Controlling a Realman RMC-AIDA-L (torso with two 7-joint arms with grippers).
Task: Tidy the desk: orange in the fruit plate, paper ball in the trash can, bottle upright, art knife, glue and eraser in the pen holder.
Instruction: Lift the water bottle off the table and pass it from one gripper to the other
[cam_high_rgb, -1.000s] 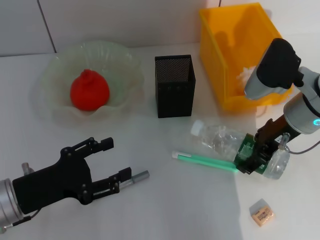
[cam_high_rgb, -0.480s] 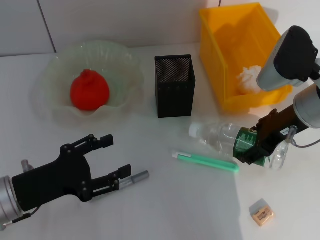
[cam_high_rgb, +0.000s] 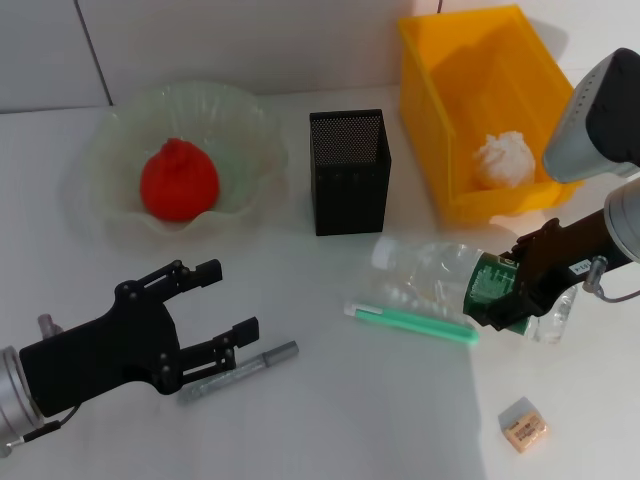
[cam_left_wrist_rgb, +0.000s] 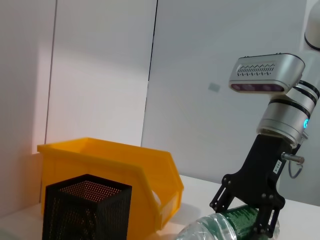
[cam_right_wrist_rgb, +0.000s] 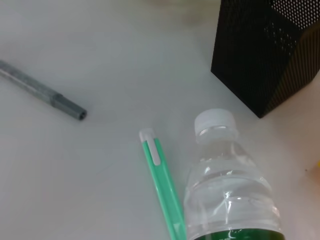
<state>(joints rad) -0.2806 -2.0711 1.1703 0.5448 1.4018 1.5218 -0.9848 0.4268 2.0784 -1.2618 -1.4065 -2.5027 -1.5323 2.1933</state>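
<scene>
The right end effector (cam_high_rgb: 512, 292) is closed on the bottle (cam_high_rgb: 455, 285), gripping it around the green label near the base, while the cap end points away from it toward the pen holder (cam_high_rgb: 348, 171). It seems the cap end is slightly off the counter (cam_high_rgb: 330, 420), though the view does not make this sure. To do this step well, the wrist should turn the bottle around its base, keep the grip firm on the label, and set the base flat before the fingers release.

Just beside the bottle, on the side toward the robot, lies the green art knife (cam_high_rgb: 410, 323); the base should not land on it. Beyond the end effector stands the yellow trash can (cam_high_rgb: 430, 130), near enough to hit when the cap swings up. The eraser (cam_high_rgb: 523, 423) is well apart.

The left end effector (cam_high_rgb: 220, 312) is open, with the grey glue stick (cam_high_rgb: 240, 370) just beside its fingers.
</scene>
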